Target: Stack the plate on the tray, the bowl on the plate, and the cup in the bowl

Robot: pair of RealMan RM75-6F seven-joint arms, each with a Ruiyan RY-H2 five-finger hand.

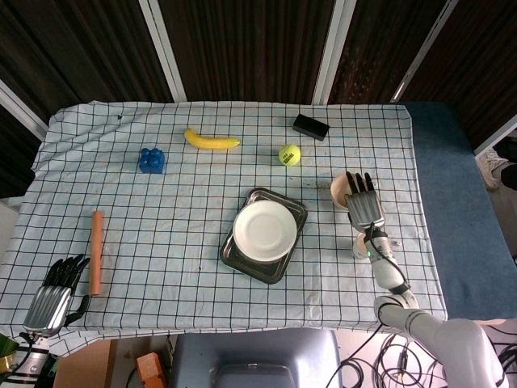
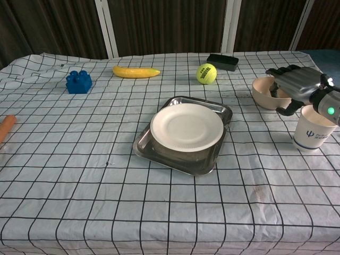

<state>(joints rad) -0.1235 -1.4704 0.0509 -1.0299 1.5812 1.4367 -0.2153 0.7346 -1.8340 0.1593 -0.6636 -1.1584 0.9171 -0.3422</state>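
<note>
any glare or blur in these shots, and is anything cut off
Head view: even light, sharp, faint sheen on the tray rim. Chest view: soft shadows, the tray reflects a little, the wooden stick and cup are cropped by the frame edges; right robot hand looks sharp.

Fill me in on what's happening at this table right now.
The plate already sits on the tray. The right robot hand is over the near rim of the bowl, fingers reaching into it; whether it grips is unclear. The cup stands beside it, untouched. The left robot hand rests at the table's near left corner, holding nothing.
</note>
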